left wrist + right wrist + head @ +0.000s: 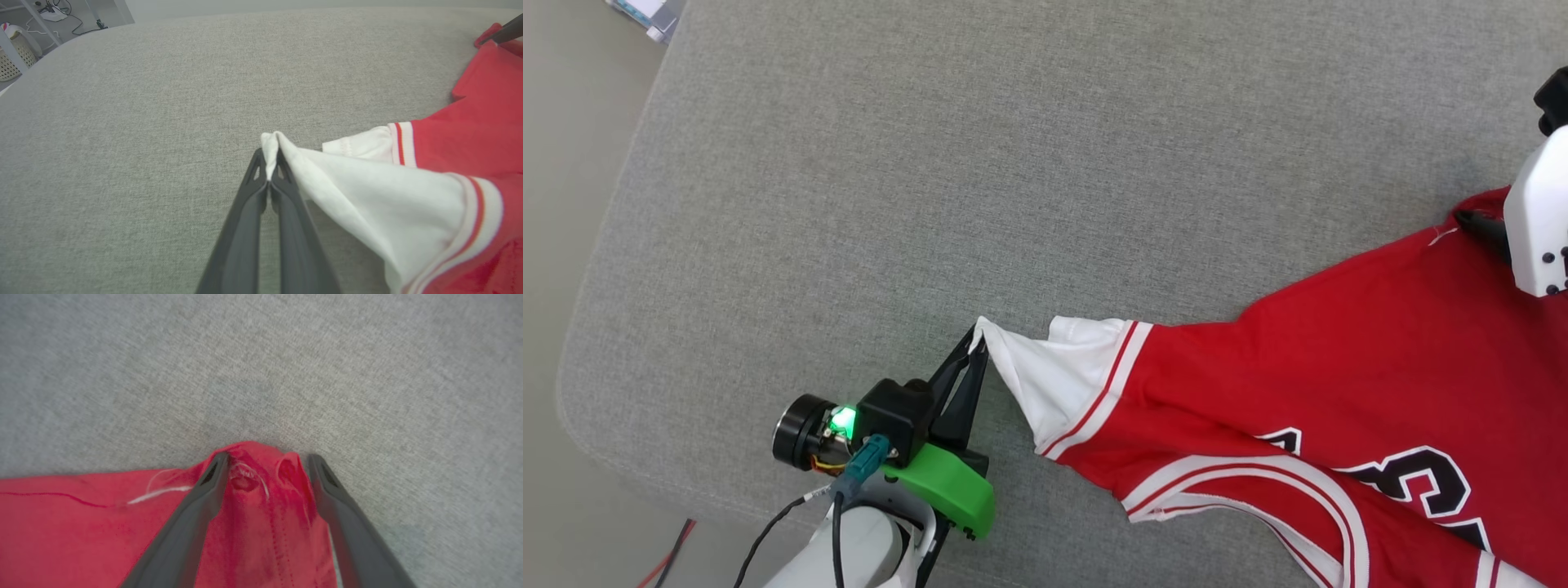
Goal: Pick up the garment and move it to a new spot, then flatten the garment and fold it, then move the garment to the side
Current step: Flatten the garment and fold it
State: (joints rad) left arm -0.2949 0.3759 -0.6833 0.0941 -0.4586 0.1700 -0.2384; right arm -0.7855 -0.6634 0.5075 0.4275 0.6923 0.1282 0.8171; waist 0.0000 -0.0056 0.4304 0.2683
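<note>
Head view: left gripper (pixel 977 347), by the near edge of the grey cushion (pixel 849 163), is clamped on the tip of the white sleeve (pixel 367 183). The garment (pixel 1339 359) lies spread from there to the picture's right edge, print partly up. Right gripper (pixel 267 461) stands wide, fingers straddling a bunched red hem corner (pixel 261 486), not clamped. Likely risks: a left-only pull drags the shirt askew; the thin sleeve pinch slips; a shallow right close catches one layer.
</note>
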